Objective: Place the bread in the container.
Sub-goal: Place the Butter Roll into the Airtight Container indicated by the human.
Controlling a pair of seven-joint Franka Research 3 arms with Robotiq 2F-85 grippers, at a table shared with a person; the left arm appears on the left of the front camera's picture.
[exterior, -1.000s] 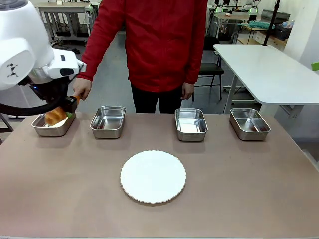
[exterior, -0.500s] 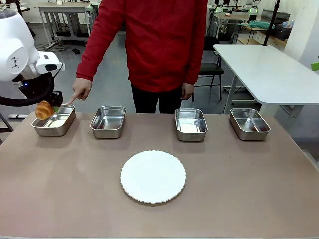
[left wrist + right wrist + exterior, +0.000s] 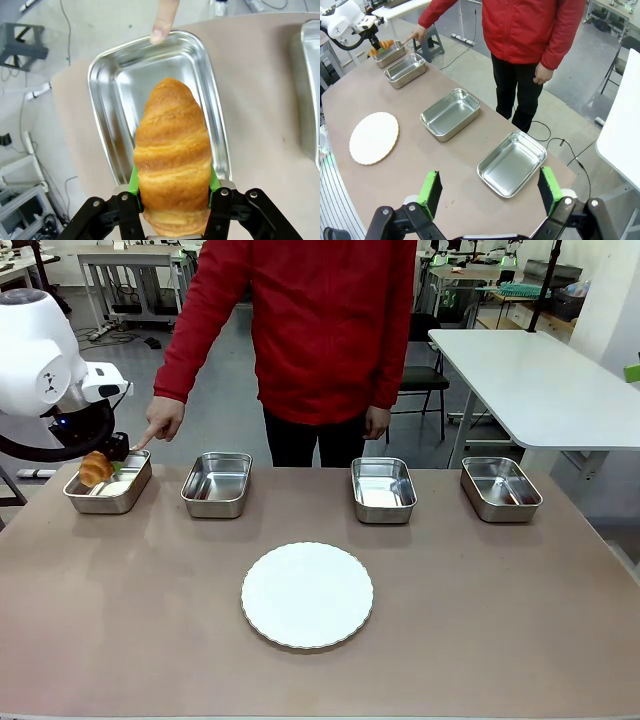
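The golden-brown croissant (image 3: pixel 95 469) hangs just over the leftmost steel pan (image 3: pixel 120 492), with my left gripper (image 3: pixel 108 462) shut on it. In the left wrist view the croissant (image 3: pixel 172 150) is clamped between the green pads (image 3: pixel 134 184), pointing out over the pan's bare bottom (image 3: pixel 117 85). A person's fingertip (image 3: pixel 161 22) touches that pan's far rim. My right gripper (image 3: pixel 490 189) is open and holds nothing, high above the table's right end, off to the right of the rightmost pan (image 3: pixel 512 162).
Three more steel pans (image 3: pixel 217 483) (image 3: pixel 383 489) (image 3: pixel 500 488) stand in a row along the far side. A round white plate (image 3: pixel 307 595) lies mid-table. The person in a red top (image 3: pixel 320 330) stands behind the table, one hand (image 3: pixel 160 420) pointing at the leftmost pan.
My left gripper has shifted across with the croissant and settled lower over the pan. The person's finger has come to point at the pan's rim.
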